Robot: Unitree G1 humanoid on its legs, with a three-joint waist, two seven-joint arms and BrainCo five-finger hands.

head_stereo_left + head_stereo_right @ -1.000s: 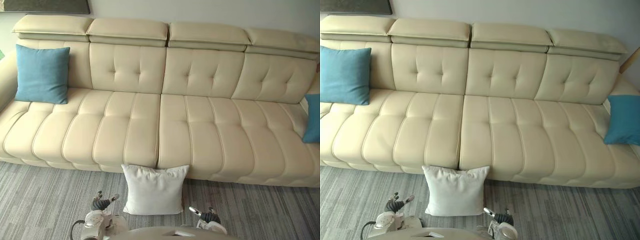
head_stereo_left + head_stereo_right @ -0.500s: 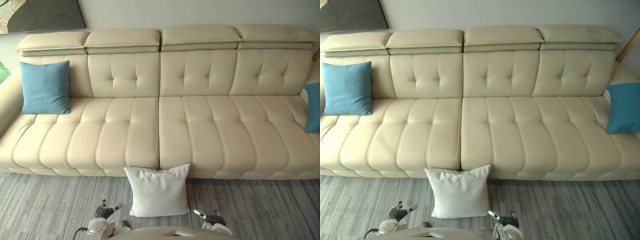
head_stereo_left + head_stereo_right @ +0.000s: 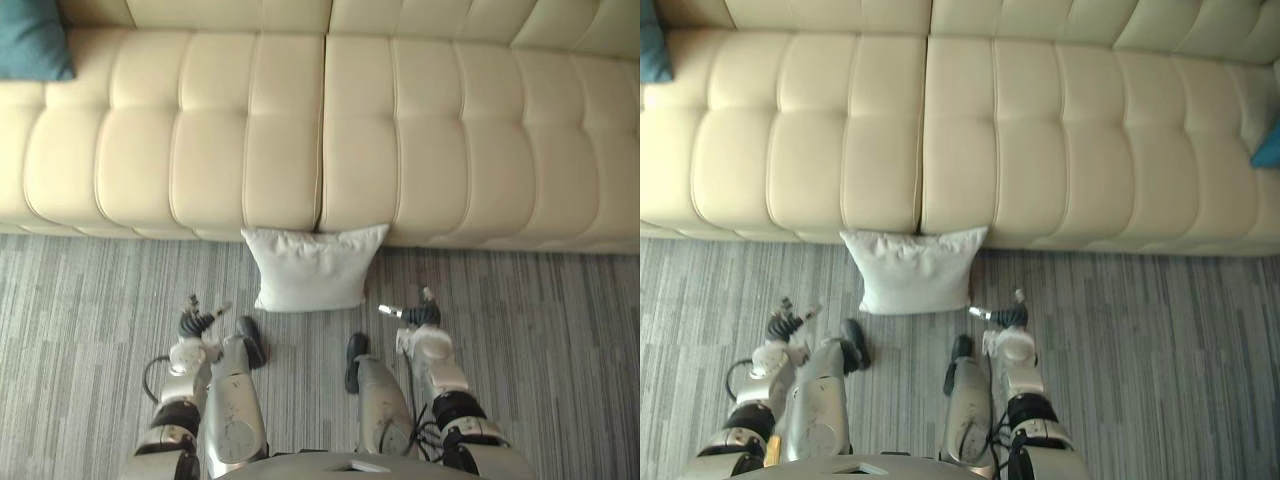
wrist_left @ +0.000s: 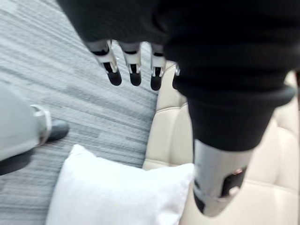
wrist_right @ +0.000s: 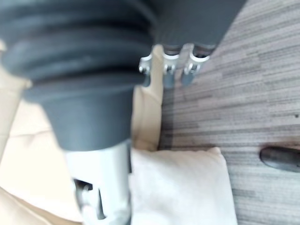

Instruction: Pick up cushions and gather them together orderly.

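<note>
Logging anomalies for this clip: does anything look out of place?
Yes: the white cushion lies on the carpet, leaning against the sofa front, while a blue cushion sits on the seat. The left hand and right hand hang open.

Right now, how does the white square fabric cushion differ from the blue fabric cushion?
The white square fabric cushion lies on the grey carpet against the cream sofa; the blue fabric cushion sits up on its seat. The white one shows whole, the blue one only a corner. Both are fabric.
</note>
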